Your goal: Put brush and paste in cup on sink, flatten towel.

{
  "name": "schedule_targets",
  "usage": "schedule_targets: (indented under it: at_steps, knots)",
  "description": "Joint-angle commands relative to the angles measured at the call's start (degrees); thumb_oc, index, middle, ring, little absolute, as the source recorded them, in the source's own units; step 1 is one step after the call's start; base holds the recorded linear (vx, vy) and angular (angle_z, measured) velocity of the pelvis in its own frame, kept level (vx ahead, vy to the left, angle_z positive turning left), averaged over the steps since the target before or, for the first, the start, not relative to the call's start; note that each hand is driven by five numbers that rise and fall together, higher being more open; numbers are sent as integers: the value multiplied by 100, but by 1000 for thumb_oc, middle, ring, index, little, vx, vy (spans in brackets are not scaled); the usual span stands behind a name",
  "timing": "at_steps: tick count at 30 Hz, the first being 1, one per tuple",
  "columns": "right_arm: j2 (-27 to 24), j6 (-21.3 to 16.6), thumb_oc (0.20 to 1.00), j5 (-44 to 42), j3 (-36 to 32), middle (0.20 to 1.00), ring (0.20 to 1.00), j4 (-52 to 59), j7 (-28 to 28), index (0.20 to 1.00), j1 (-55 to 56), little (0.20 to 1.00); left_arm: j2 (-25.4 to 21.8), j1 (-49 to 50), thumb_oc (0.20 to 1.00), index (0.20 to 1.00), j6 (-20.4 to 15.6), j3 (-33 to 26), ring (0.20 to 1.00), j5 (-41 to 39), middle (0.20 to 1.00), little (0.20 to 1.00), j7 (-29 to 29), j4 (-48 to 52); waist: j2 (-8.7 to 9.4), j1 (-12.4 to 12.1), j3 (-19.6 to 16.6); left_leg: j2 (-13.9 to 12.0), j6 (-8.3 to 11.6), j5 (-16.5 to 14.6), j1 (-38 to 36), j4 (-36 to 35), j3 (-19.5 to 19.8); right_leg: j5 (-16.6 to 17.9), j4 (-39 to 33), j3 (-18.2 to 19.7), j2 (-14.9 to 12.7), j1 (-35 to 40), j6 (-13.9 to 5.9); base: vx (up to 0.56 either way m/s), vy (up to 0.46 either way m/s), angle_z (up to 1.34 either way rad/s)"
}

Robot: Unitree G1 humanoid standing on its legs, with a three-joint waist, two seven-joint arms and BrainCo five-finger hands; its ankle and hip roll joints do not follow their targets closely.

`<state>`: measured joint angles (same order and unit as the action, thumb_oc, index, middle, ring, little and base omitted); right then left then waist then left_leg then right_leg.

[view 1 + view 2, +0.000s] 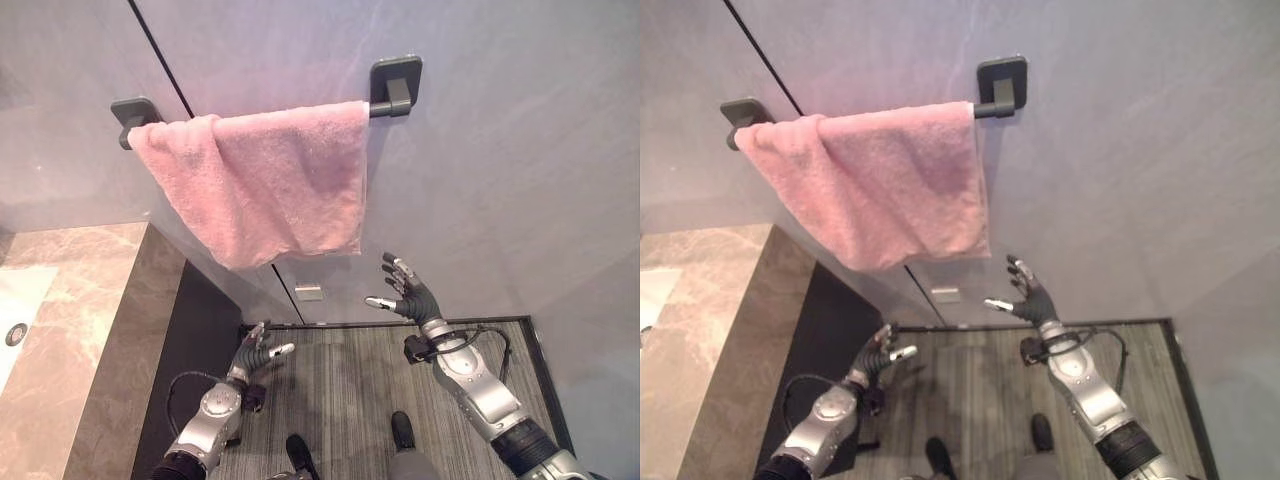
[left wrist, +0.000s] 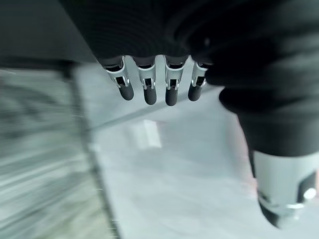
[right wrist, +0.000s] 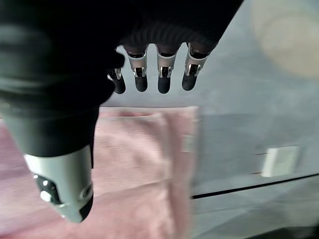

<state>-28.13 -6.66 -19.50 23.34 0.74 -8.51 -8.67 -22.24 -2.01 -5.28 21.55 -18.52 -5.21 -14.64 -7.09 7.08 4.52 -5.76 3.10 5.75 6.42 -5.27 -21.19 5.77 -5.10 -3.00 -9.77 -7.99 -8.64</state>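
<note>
— What is hanging on the wall?
— One pink towel [image 1: 265, 180] is hanging on one dark rail [image 1: 385, 108], which two brackets are holding.
— And hands?
— Two.

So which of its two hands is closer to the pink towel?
The right hand, raised just below the towel; the left hand hangs lower, near the floor.

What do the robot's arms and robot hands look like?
Both arms are shiny silver-grey metal tubes. The left robot hand and the right robot hand have silver fingers with dark tips, plus a black ribbed cover over the back and wrist.
</note>
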Motion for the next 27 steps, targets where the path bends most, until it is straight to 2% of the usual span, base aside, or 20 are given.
schedule_targets:
  at_steps: [1,8,15,18,21,22,24,27]
  knots:
    - [-43,-581,1000,-225,-394,1000,1000,851,173,1000,-257,1000,-675,-348,1000,1000,-473,-287,1000,136,1000,1000,180,810,140,-97,-21,-489,492,116,-82,27,244,-61,10,75,-172,-36,-154,23,-49,3]
    - [-318,-1067,1000,-712,-967,1000,1000,2030,416,1000,-350,1000,-1164,-17,1000,1000,-977,-1342,1000,-590,1000,1000,226,2732,190,-143,-108,-547,539,106,-129,27,255,-111,10,33,-142,30,-149,8,-23,4]
    - [-478,-1360,1000,-1226,-1086,1000,1000,2851,683,1000,-620,1000,-1366,82,1000,1000,-1386,-2208,1000,-754,1000,1000,54,3775,217,-159,-158,-560,568,71,-167,27,238,-121,10,34,-142,51,-156,0,0,0]
    - [-409,-1395,1000,-1279,-936,1000,1000,2906,698,1000,-962,1000,-1246,48,1000,1000,-1543,-2423,1000,-759,1000,1000,-103,3852,234,-177,-157,-562,573,58,-183,27,221,-116,10,60,-139,46,-162,0,0,0]
    - [-618,-1314,1000,-667,-828,1000,1000,2783,471,1000,-1460,1000,-1449,4,1000,1000,-1553,-2696,1000,-174,1000,1000,-433,3789,246,-222,-135,-565,580,52,-196,27,208,-113,10,73,-139,46,-169,0,0,0]
    - [-791,-1270,1000,-325,-920,1000,1000,2810,375,1000,-1592,1000,-1634,-6,1000,1000,-1572,-2828,1000,23,1000,1000,-485,3807,243,-230,-132,-560,587,26,-213,27,212,-134,10,66,-141,58,-181,0,0,0]
    - [-1539,-1091,1000,671,-1138,1000,1000,2884,288,1000,-2005,1000,-2220,-4,1000,1000,-1613,-3223,1000,235,1000,1000,-475,3770,242,-224,-138,-569,601,32,-209,27,197,-132,10,72,-134,36,-197,15,8,1]
    - [-2067,-957,1000,1218,-1216,1000,1000,2717,135,1000,-2434,1000,-2888,-123,1000,1000,-1607,-3472,1000,361,1000,1000,-459,3604,245,-214,-150,-586,608,67,-200,27,162,-94,10,101,-120,5,-198,13,5,-1]
